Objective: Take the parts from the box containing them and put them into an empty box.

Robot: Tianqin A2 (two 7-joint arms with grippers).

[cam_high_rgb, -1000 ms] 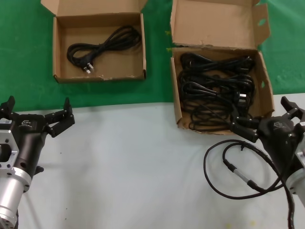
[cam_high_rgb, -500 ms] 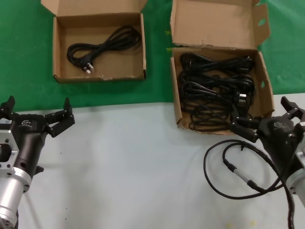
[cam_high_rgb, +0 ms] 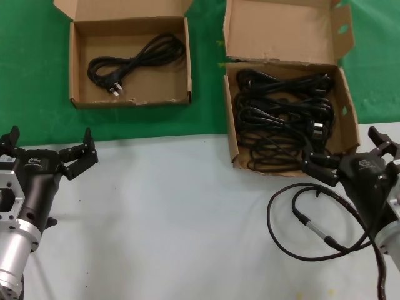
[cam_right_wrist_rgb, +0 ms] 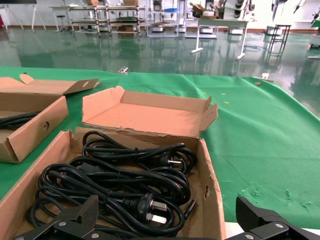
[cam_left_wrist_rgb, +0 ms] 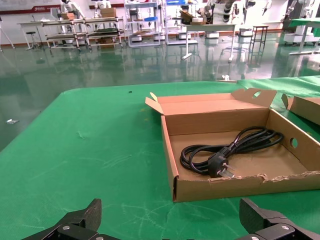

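Note:
The box with the tall tabbed lid (cam_high_rgb: pixel 231 134) stands at the back right and holds several coiled black power cords (cam_high_rgb: pixel 281 119). The shallow box with the short back flap (cam_high_rgb: pixel 131 100) stands at the back left and holds one coiled cord (cam_high_rgb: pixel 134 59). My left gripper (cam_high_rgb: pixel 49 149) is open and empty over the table's near left, facing that box (cam_left_wrist_rgb: pixel 240 186) and its cord (cam_left_wrist_rgb: pixel 227 150). My right gripper (cam_high_rgb: pixel 350 155) is open and empty at the full box's near right corner, with the cords (cam_right_wrist_rgb: pixel 120 185) just beyond its fingertips (cam_right_wrist_rgb: pixel 90 210).
A thin looped black cable with a silver connector (cam_high_rgb: pixel 312 226) lies on the pale table by my right arm. A green cloth (cam_high_rgb: pixel 37 75) covers the far half under both boxes. The full box's lid (cam_high_rgb: pixel 281 31) lies folded back behind it.

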